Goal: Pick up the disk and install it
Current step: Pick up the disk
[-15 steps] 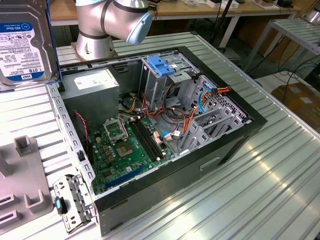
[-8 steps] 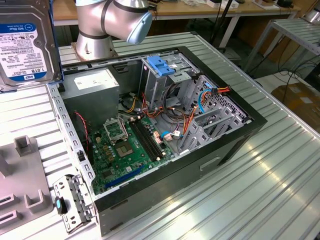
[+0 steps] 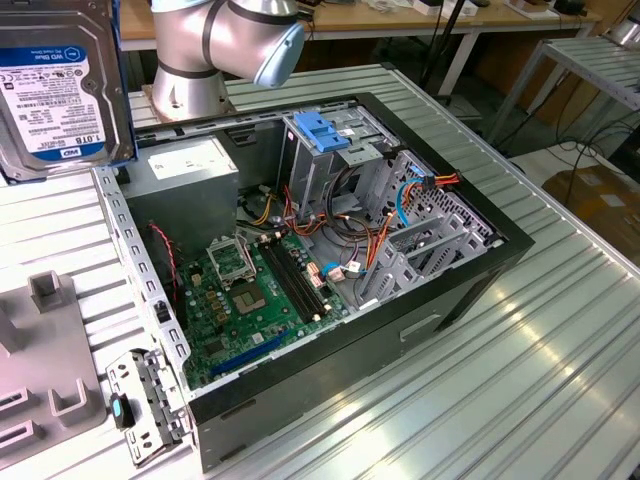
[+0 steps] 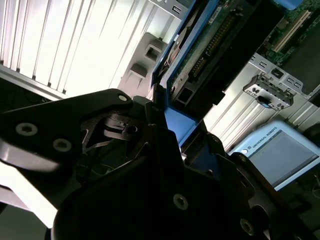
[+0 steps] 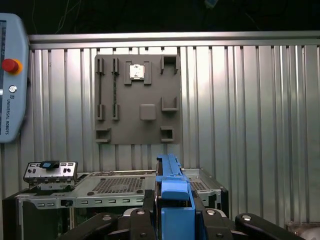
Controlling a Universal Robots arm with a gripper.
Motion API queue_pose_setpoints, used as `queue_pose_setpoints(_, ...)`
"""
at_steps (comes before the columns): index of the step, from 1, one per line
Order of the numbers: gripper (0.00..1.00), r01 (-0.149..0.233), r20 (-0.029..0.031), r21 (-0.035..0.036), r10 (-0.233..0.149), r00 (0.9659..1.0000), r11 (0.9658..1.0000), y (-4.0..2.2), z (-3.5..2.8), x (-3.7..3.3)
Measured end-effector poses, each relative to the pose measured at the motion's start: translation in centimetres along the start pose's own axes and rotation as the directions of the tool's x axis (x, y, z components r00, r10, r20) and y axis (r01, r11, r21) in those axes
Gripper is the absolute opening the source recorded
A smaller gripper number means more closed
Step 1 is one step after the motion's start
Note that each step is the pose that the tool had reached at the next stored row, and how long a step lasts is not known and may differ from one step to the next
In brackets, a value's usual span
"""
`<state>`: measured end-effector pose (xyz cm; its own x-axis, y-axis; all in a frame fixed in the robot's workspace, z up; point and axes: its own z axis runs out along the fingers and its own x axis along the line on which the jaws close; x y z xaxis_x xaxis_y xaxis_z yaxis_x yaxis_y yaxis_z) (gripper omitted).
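**Gripper clamped on the disk**

Pinches the disk between black fingers, pressed onto its blue side rails, as seen in both wrist views. Holds it on edge, with green circuit board and connector row turned toward the second wrist view. Shows, in the exterior view, the white label with blue band, held up off the table.

Nearest past the gripper: open computer case, with a small metal bracket just beside its corner. Inside the case, well apart from the gripper: drive cage with blue plastic top, grey power-supply box near it, green motherboard on the case floor, orange and red cables between cage and board.

Farther beyond the gripper, flat on the ribbed table: grey fixture plate with raised holders, and a small silvery square part seated in one holder. Farthest out, off to one side of the plate: pale blue control pendant with a red button.
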<state>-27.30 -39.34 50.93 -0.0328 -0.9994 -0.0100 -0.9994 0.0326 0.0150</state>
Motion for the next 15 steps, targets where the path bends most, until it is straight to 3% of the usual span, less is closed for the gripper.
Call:
queue_pose_setpoints(5,0.37,-0.001,0.0000,-0.0007,0.001,1.0000,1.0000,-1.19,-0.01,0.05)
queue_pose_setpoints(15,0.37,-0.005,0.0000,-0.0016,0.005,1.0000,1.0000,-2.15,-0.02,1.09)
